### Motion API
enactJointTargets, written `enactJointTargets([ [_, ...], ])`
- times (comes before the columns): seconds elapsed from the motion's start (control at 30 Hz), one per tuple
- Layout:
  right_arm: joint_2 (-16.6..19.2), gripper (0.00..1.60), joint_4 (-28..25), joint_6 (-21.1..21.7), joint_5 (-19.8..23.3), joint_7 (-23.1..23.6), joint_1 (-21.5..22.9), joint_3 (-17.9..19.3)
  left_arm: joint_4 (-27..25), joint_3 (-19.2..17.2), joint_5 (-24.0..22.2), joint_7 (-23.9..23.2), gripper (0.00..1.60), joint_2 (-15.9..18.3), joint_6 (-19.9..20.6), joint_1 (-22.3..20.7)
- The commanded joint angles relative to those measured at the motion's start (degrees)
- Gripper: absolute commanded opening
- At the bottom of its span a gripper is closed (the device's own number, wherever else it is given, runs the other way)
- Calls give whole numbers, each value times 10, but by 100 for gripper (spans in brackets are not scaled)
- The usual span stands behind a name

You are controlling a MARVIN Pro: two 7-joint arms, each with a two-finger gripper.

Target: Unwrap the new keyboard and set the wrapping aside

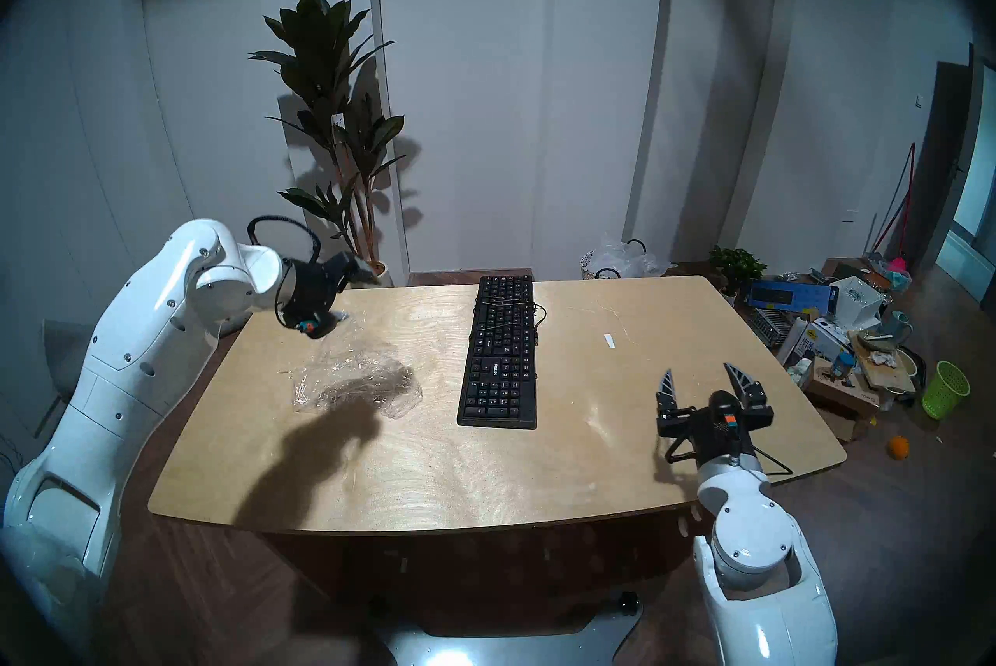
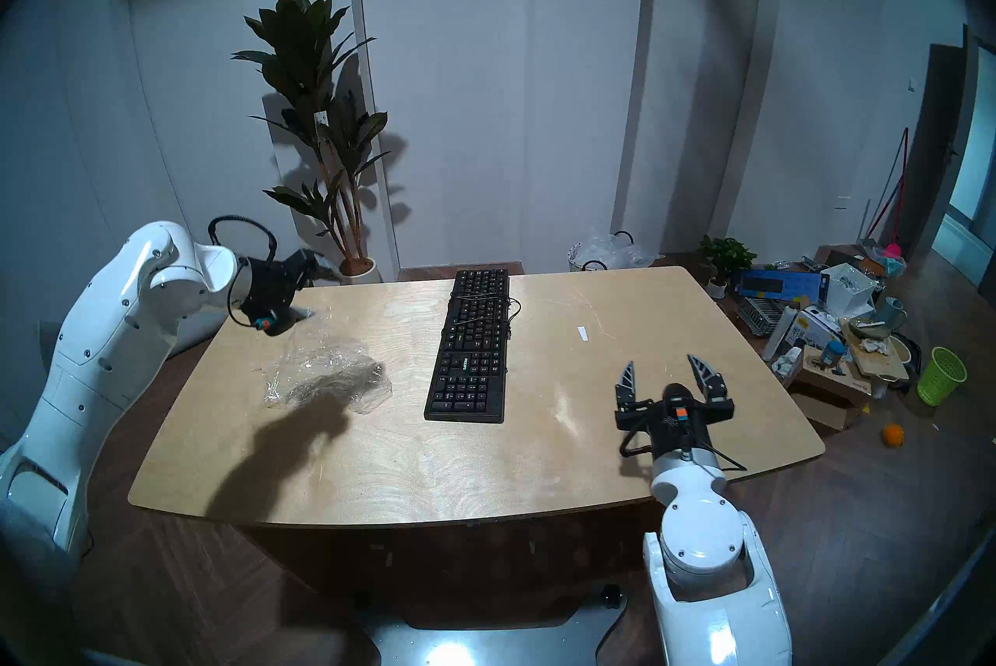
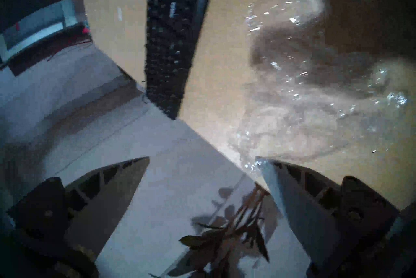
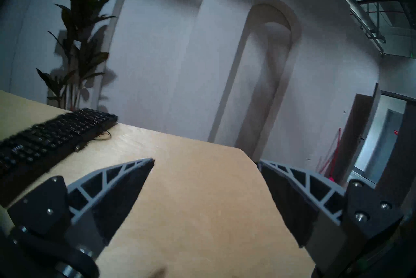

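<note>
I am looking at the long flat black keyboard (image 1: 500, 352) with white PHILIPS lettering, which is lying bare on the pale plywood table (image 1: 485, 476), running from the far edge toward me near the middle, its thin black cable (image 1: 531, 320) looping over the far keys. The clear, wrinkled plastic wrapping (image 1: 355, 379) is sitting crumpled on the table to the left of the keyboard, well apart from it.

My left gripper (image 3: 202, 160) is hovering over the table's far left corner with its jaws spread wide and nothing between them; in the left wrist view a shred of the film (image 3: 249, 166) is lying right at one fingertip, though I cannot tell whether it is touching.

My right gripper (image 1: 700, 371) is hanging above the near right part of the table, fingers (image 4: 126, 183) parted and empty, beside the keyboard's near end but apart from it.

A tall dark-leaved potted plant (image 1: 334, 109) is standing behind the table.
</note>
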Motion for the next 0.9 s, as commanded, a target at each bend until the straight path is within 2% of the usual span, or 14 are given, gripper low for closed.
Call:
enactJointTargets([
  [0.0, -9, 160, -13, -7, -20, 37, 62, -80, -63, -34, -4, 15, 160, -3, -5, -61],
  [0.03, -9, 160, -6, -4, -26, 41, 76, -106, -73, -33, -4, 14, 160, -2, -7, -77],
  [0.07, -8, 160, -1, -4, -30, 47, 81, -111, -76, -35, -4, 14, 160, -1, -8, -75],
  [0.1, -5, 160, -5, -8, -32, 58, 68, -94, -77, -41, -4, 16, 160, 0, -9, -64],
  [0.13, -4, 160, 9, -4, -39, 62, 93, -129, -84, -41, -5, 15, 160, 1, -10, -76],
  [0.3, 3, 160, 25, -4, -53, 88, 112, -165, -94, -51, -8, 16, 160, 6, -13, -75],
  [0.33, 5, 160, 33, -2, -58, 92, 125, -184, -97, -54, -8, 16, 160, 8, -14, -76],
  [0.63, 17, 160, 71, -2, -76, 124, 180, -268, -104, -70, -15, 16, 160, 20, -21, -73],
  [0.8, 15, 160, 94, 1, -84, 136, 215, -306, -101, -77, -18, 15, 160, 25, -24, -70],
  [0.87, 18, 160, 99, 0, -86, 138, 212, -313, -98, -79, -18, 14, 160, 28, -25, -68],
])
